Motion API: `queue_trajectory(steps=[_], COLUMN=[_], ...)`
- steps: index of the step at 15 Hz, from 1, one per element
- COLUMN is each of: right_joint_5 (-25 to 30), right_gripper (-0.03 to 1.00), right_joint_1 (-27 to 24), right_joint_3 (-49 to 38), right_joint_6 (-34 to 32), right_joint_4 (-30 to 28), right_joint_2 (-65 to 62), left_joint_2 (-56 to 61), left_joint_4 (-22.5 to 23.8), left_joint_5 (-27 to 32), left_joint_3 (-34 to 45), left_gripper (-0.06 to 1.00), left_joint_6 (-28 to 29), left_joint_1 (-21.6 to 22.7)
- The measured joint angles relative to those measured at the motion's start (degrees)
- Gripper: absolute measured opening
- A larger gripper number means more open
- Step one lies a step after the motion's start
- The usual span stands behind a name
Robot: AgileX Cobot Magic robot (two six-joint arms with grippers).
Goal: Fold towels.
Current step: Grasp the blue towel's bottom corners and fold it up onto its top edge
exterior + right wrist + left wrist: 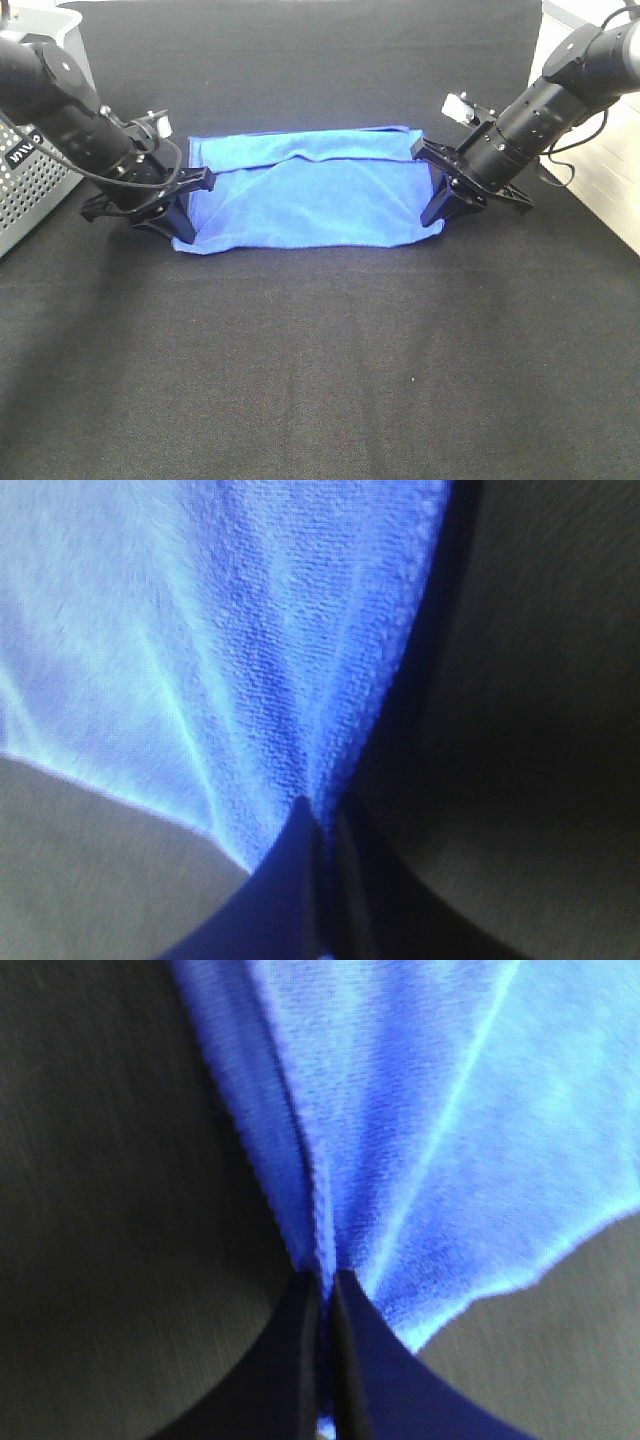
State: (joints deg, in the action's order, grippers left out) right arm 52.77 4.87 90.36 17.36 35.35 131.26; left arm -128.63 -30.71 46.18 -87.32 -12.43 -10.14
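Near ground: bare black bench (320, 380), nothing on it up to the towel's near hem.

Mid-bench: blue towel (310, 195) lies flat, centred between the two arms. Its long axis runs side to side across the exterior view and its short sides face the arms. The near hem bows slightly.

Left end effector (182, 224) is clenched on the towel's near-left corner. In the left wrist view the jaws are pressed together with cloth gathered into pleats at the tips. Right end effector (438, 208) is likewise clenched on the near-right corner, with the same pinch and fanned creases in the right wrist view. Both grips sit low, at bench level.

Judgement, step in hand: corners are taken, so the lift and carry-over toward the far edge comes next. To do it well:
- raise both corners together and level, so the near hem stays straight;
- hold the spacing between the arms, since drifting inward would let the middle sag and crease;
- lift only enough to clear the cloth below, then travel away from the camera;
- lay the near hem square on the far one before letting go.

Farther back: a band along the towel's far edge looks doubled over, somewhat rumpled; the layer count there is unclear.

Far left: grey perforated basket (30, 190), well apart from the towel.
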Motion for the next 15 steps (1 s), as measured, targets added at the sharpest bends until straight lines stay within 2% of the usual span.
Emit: queue_trajectory(steps=[2,6,7,10,12,15], right_joint_5=[-1.15,-3.44,-3.44,-6.88,-7.22,-7.62], right_gripper=[0.0,0.0,0.0,0.0,0.0,0.0], right_joint_1=[0.0,0.0,0.0,0.23,0.23,0.23], right_joint_3=[-5.96,-21.37,-21.37,-31.91,-33.58,-31.97], right_joint_6=[0.23,2.12,2.12,3.21,4.3,6.13], right_joint_4=[0.06,0.29,0.29,1.09,1.55,2.01], right_joint_2=[-4.53,-13.81,-13.81,-18.33,-18.85,-18.85], left_joint_2=[4.3,13.98,13.98,20.17,22.35,22.86], left_joint_4=[0.57,1.15,1.15,1.09,1.03,0.97], left_joint_5=[0.11,-1.43,-1.43,-4.35,-5.44,-6.3], left_joint_3=[5.1,21.83,21.83,30.54,32.2,30.37], left_gripper=[0.01,0.0,0.0,0.0,0.0,0.0], left_joint_6=[0.0,-0.92,-0.92,-2.01,-2.12,-1.95], left_joint_1=[0.0,0.0,0.0,0.0,0.0,0.0])
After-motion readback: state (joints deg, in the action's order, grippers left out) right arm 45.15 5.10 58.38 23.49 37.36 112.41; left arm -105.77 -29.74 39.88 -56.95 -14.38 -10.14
